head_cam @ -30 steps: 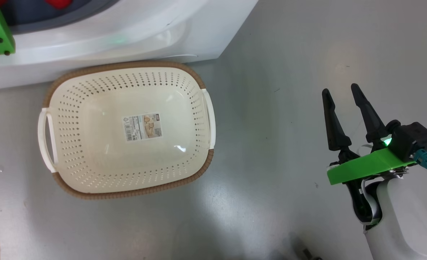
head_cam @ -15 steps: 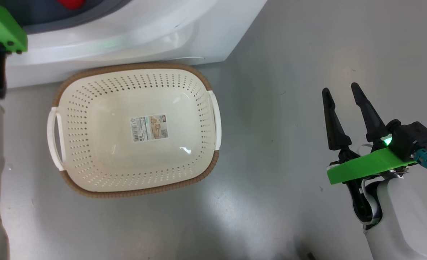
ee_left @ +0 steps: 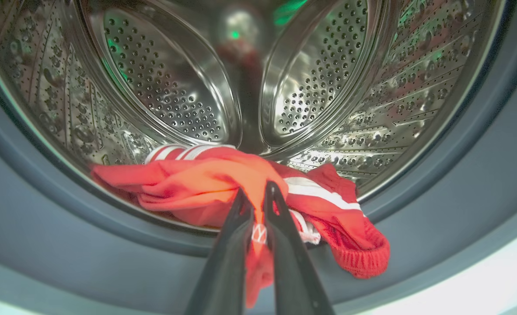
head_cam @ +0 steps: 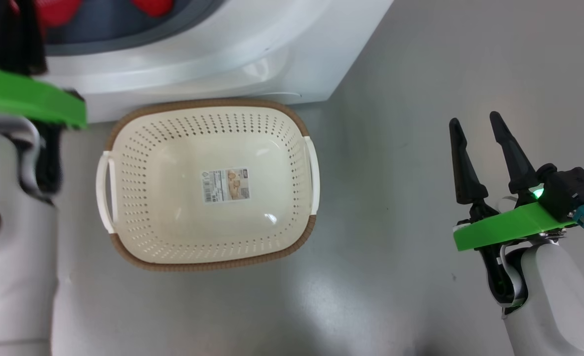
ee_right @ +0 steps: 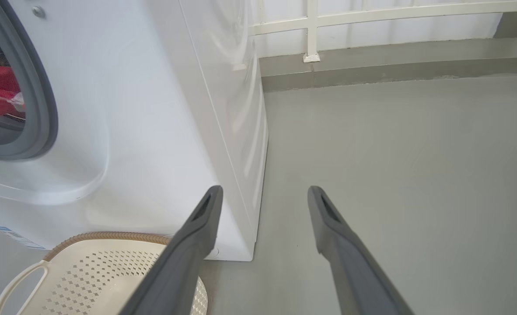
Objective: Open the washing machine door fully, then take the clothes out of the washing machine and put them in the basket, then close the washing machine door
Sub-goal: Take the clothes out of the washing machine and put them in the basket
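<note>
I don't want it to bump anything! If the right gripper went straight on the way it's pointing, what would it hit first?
Probably just the grey floor beside the washing machine. The open right gripper aims close past its side, though, so depth is hard to judge.

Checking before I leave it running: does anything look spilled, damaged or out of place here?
Nothing spilled or damaged. The clothes trail out of the drum over the grey rubber ring, one ribbed hem hanging down, because the left gripper has its jaws shut on them. The basket sits upright and empty.
</note>
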Robot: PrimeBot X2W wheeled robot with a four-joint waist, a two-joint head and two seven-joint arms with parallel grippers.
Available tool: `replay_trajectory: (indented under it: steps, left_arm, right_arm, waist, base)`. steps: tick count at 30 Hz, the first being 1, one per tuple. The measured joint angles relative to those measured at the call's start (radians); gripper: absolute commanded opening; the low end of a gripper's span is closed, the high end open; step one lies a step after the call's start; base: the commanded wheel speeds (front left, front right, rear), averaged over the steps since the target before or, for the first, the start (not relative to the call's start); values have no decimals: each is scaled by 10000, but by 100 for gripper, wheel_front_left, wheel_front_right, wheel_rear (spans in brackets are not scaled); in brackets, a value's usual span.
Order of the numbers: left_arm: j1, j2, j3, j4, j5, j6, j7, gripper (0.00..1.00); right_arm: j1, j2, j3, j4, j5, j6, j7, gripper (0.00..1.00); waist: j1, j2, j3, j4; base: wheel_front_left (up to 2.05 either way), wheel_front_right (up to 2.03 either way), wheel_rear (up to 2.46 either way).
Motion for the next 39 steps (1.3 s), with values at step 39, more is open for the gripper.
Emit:
replay_trajectory:
  steps: [39]
  left_arm:
    - [6036, -872, -460, -3814, -25, -2, -36, 0]
  right_arm:
    - [1630, 6, -15, 520, -21, 0, 2, 100]
  waist:
    - [0, 0, -3652, 625]
  base:
    - [0, 0, 0]
